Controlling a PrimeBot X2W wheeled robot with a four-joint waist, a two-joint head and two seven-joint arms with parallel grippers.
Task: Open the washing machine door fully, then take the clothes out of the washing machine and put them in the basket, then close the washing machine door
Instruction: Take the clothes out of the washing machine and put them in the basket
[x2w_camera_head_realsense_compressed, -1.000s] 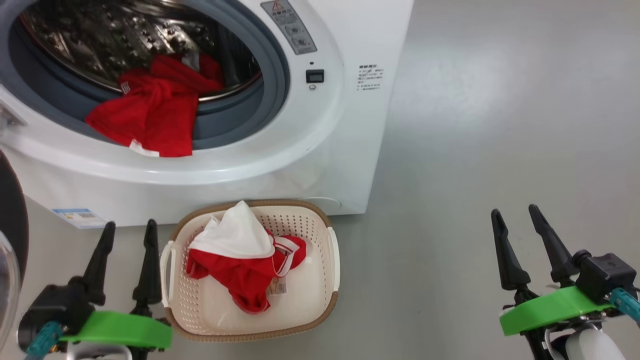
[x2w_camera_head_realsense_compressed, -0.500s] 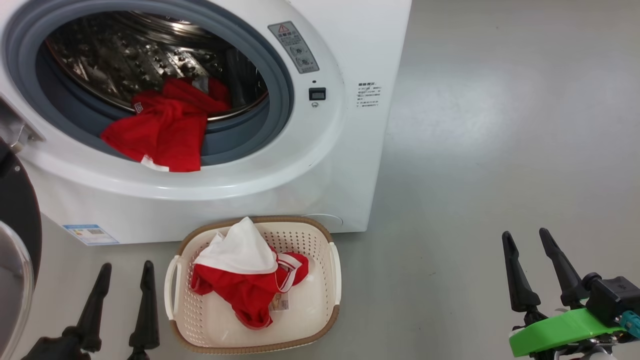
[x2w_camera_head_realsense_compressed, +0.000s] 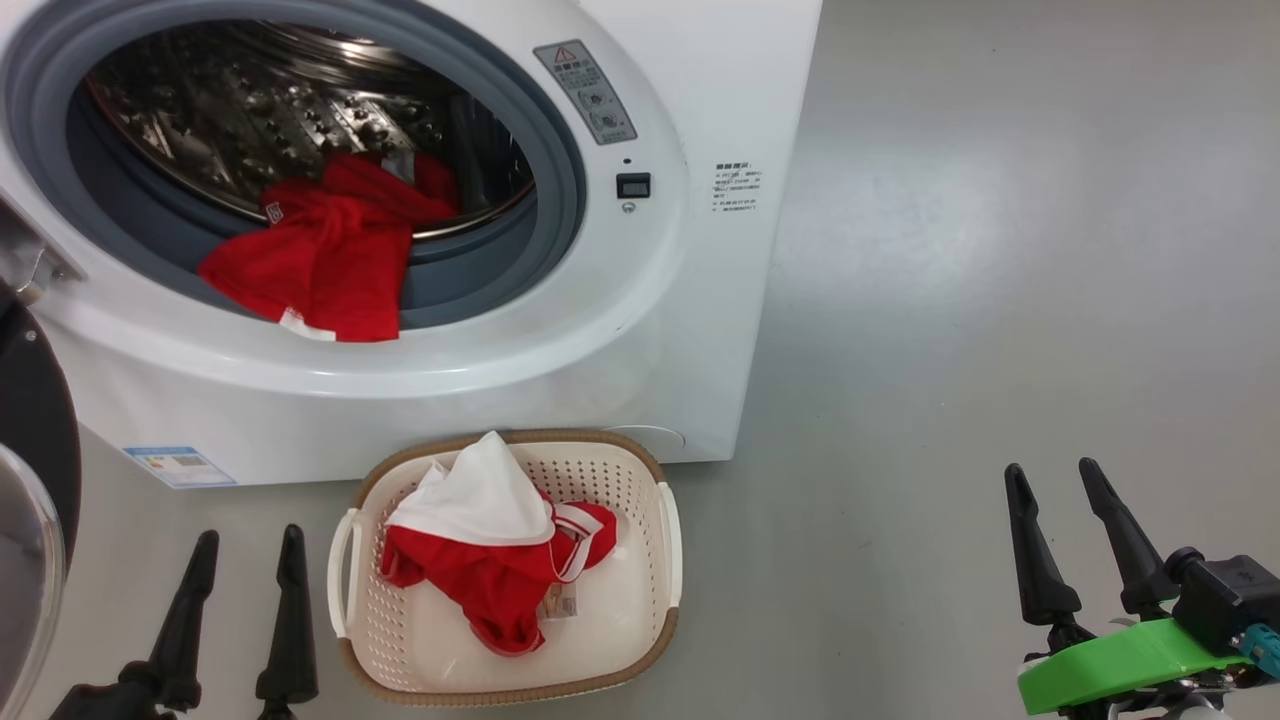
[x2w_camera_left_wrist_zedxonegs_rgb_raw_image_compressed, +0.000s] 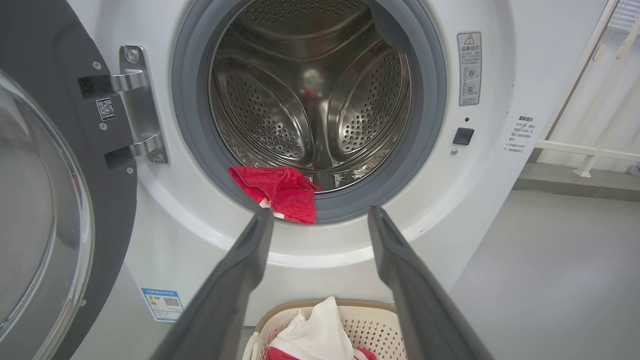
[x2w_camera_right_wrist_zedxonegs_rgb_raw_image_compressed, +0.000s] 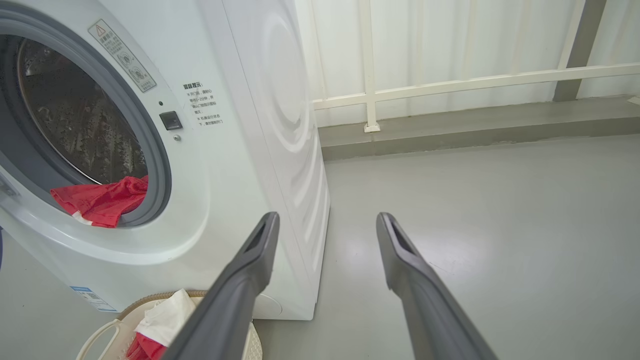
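The white washing machine (x2w_camera_head_realsense_compressed: 640, 330) stands with its door (x2w_camera_left_wrist_zedxonegs_rgb_raw_image_compressed: 55, 200) swung open on the left, black rim and glass bowl showing. A red garment (x2w_camera_head_realsense_compressed: 320, 260) hangs out of the steel drum over the grey seal (x2w_camera_left_wrist_zedxonegs_rgb_raw_image_compressed: 430, 125). On the floor in front sits the cream basket (x2w_camera_head_realsense_compressed: 665, 540) with red and white clothes (x2w_camera_head_realsense_compressed: 490, 555) in it. My left gripper (x2w_camera_head_realsense_compressed: 250, 545) is open just left of the basket, nothing between its fingers. Far to the right, over bare floor, my right gripper (x2w_camera_head_realsense_compressed: 1050, 480) is open too.
Grey floor (x2w_camera_head_realsense_compressed: 1000, 250) stretches to the right of the machine. A low ledge with a white railing (x2w_camera_right_wrist_zedxonegs_rgb_raw_image_compressed: 450, 85) and pale wall runs behind it. The open door stands close to my left arm.
The head view has tilted up a little, so the machine and basket sit lower in it. Both grippers have dropped toward the bottom edge. The clothes have not moved.
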